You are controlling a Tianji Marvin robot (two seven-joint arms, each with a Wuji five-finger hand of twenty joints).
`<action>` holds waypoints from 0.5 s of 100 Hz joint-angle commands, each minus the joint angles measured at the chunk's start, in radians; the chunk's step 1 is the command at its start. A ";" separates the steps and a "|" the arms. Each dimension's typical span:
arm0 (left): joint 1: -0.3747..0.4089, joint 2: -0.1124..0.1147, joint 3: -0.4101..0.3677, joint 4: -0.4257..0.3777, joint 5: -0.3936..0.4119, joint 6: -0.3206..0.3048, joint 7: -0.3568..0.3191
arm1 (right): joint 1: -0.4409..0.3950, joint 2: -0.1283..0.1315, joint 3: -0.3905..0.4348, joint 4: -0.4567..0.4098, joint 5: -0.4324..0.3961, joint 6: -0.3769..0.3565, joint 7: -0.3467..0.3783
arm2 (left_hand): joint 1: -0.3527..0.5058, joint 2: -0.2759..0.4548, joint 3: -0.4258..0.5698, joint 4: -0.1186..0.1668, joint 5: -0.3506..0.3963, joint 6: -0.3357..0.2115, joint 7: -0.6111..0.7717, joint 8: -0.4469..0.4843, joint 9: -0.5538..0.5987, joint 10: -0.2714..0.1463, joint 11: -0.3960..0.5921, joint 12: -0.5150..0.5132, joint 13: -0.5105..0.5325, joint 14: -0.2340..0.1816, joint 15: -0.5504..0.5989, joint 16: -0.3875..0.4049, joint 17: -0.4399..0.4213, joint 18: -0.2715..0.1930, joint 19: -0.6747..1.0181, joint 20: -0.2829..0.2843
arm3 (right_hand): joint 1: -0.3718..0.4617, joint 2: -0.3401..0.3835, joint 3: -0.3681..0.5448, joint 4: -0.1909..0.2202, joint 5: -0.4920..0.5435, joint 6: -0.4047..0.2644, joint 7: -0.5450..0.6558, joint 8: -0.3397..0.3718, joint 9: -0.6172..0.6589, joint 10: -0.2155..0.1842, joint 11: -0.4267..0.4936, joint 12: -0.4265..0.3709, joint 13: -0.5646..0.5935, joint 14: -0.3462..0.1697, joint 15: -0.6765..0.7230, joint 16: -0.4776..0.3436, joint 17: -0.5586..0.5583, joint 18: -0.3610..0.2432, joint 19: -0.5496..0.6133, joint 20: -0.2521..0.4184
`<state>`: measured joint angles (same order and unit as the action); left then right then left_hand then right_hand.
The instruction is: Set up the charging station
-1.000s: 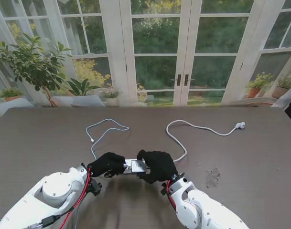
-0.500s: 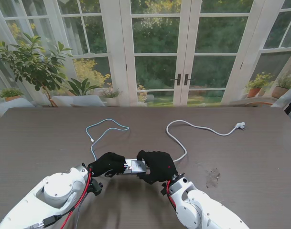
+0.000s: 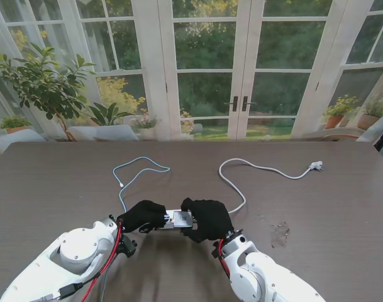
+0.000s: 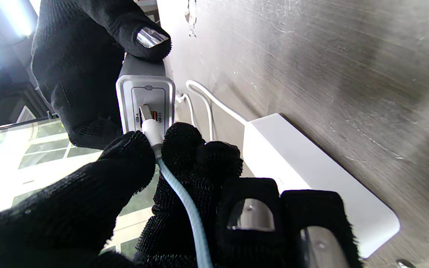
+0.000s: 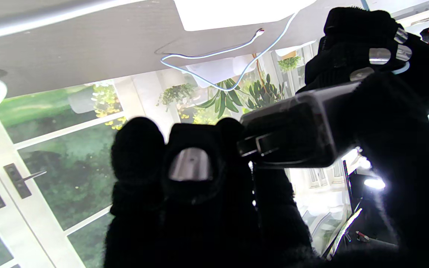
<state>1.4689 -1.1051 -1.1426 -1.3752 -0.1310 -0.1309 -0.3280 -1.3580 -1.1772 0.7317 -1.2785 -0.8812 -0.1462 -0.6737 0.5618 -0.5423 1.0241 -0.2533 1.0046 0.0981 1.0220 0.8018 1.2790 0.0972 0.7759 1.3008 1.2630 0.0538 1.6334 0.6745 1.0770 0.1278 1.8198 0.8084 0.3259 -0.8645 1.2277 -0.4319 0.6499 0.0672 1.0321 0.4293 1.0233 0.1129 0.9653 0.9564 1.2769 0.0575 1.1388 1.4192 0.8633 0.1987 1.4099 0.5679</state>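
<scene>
I have both hands meeting over the near middle of the table (image 3: 65,182), just in front of me. My right hand (image 3: 207,219) is closed around the grey charger block (image 3: 180,218), lifted off the wood; in its wrist view the charger's dark body (image 5: 296,134) sits clamped between thumb and fingers with its folded prongs facing the camera. My left hand (image 3: 143,216) is pinched shut on the white plug (image 4: 151,131) of the pale blue cable (image 3: 138,173), thumb and forefinger either side of it. In the left wrist view the plug's metal tip is at the charger's port face (image 4: 145,100), right at the slot marked USB-A; it is not fully in, but whether it has entered at all I cannot tell. The blue cable runs from my left hand away across the table in a loop. A white power strip (image 4: 311,175) lies flat on the table just beside my hands, its white cord (image 3: 254,168) curving off to the right and ending in a plug (image 3: 316,166) far from me
</scene>
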 commanded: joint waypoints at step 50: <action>0.003 -0.018 0.011 -0.014 0.030 0.015 0.018 | -0.011 -0.007 -0.011 -0.037 -0.014 0.039 0.025 | 0.022 0.014 0.051 -0.012 0.079 0.055 -0.014 0.009 0.070 0.016 0.014 -0.059 0.012 -0.137 0.100 0.014 0.042 -0.151 0.274 0.047 | 0.118 0.124 0.168 0.061 0.032 -0.167 0.412 0.039 0.066 -0.110 0.074 0.002 0.040 -0.030 0.036 -0.743 0.009 -0.027 0.051 -0.010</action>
<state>1.4695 -1.1119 -1.1367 -1.3776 -0.1045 -0.1194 -0.2930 -1.3625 -1.1763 0.7292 -1.2910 -0.8891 -0.1081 -0.6646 0.5618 -0.5445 1.0241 -0.2533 1.0169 0.0981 1.0013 0.8032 1.2810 0.0972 0.7759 1.2602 1.2633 0.0538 1.6355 0.6745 1.0769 0.1276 1.8198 0.8338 0.3259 -0.8645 1.2277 -0.4319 0.6499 0.0672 1.0321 0.4293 1.0233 0.1149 0.9707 0.9564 1.2769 0.0575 1.1496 1.4192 0.8633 0.1986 1.4099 0.5670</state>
